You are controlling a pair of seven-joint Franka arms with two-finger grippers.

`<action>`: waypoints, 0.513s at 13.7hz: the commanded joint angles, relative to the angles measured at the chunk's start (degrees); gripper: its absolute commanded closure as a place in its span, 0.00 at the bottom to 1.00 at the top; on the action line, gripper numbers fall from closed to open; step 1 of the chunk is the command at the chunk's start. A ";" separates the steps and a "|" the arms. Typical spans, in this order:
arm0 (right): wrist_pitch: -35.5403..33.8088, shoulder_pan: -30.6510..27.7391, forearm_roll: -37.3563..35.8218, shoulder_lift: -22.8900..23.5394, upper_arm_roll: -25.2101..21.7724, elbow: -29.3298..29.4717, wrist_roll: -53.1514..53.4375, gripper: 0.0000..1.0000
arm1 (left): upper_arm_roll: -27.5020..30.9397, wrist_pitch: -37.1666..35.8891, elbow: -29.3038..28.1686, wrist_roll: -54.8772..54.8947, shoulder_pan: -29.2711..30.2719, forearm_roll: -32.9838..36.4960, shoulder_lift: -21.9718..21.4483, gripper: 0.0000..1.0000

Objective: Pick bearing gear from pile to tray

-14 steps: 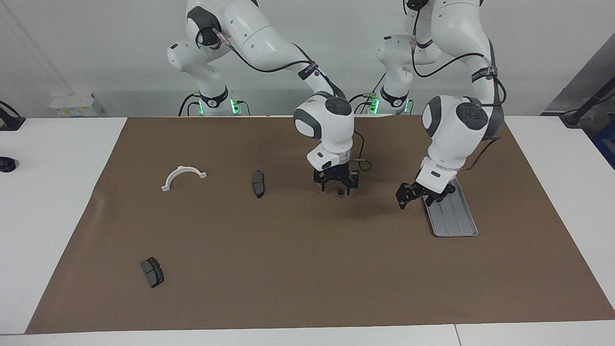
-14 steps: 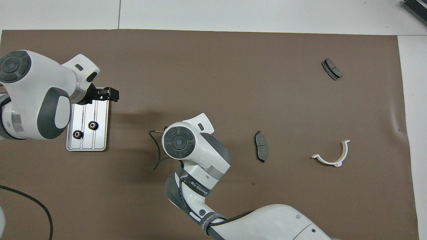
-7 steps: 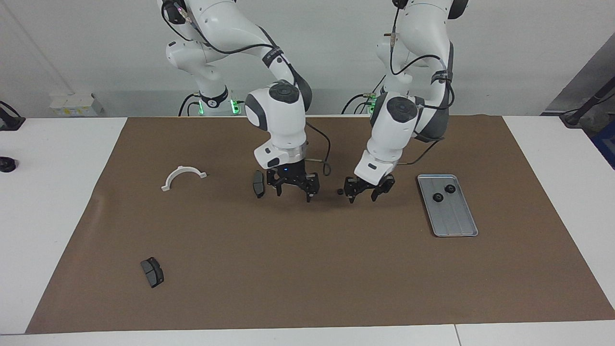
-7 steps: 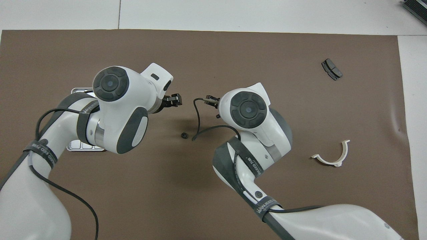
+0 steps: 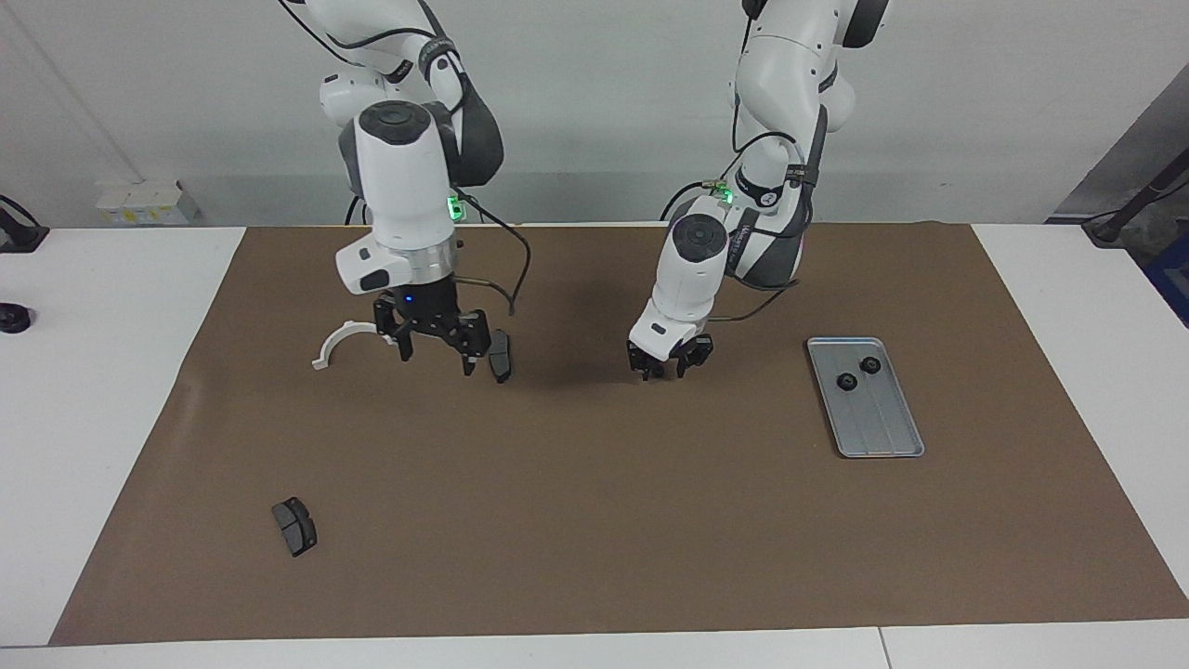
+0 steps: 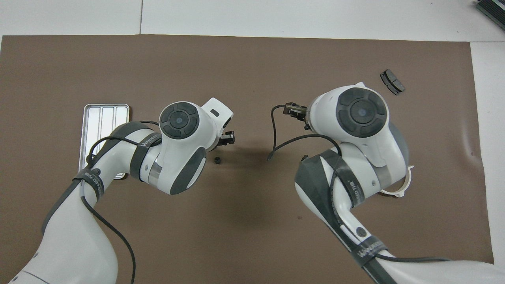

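Observation:
A tiny black gear [image 6: 216, 160] lies alone on the brown mat near the middle. My left gripper [image 5: 663, 364] is low over the mat at this gear, fingers apart; in the facing view the gear is hidden among its fingers. The silver tray [image 5: 878, 423] lies toward the left arm's end and holds two black gears [image 5: 846, 381] [image 5: 870, 365]. In the overhead view the tray [image 6: 101, 118] is partly covered by the left arm. My right gripper [image 5: 435, 351] is open and empty, up over the mat between the white bracket [image 5: 336, 342] and a brake pad [image 5: 501, 355].
A second brake pad [image 5: 294, 526] lies farther from the robots toward the right arm's end, also seen in the overhead view [image 6: 392, 81]. The bracket's tip [image 6: 406, 185] peeks out from under the right arm.
The left gripper swung from the tray to the lone gear. The right gripper left that gear, rose and moved toward the bracket.

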 commanded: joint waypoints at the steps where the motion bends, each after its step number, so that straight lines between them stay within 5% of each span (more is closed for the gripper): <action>1: -6.26 -3.61 4.09 -2.43 0.54 2.64 -7.61 0.00 | 0.97 1.28 -2.84 -1.26 -1.62 1.29 -2.00 0.42; 7: -17.35 -8.01 4.90 -2.43 0.53 11.09 -17.12 0.00 | 0.97 3.91 -4.85 -1.26 -1.63 1.29 -2.27 0.49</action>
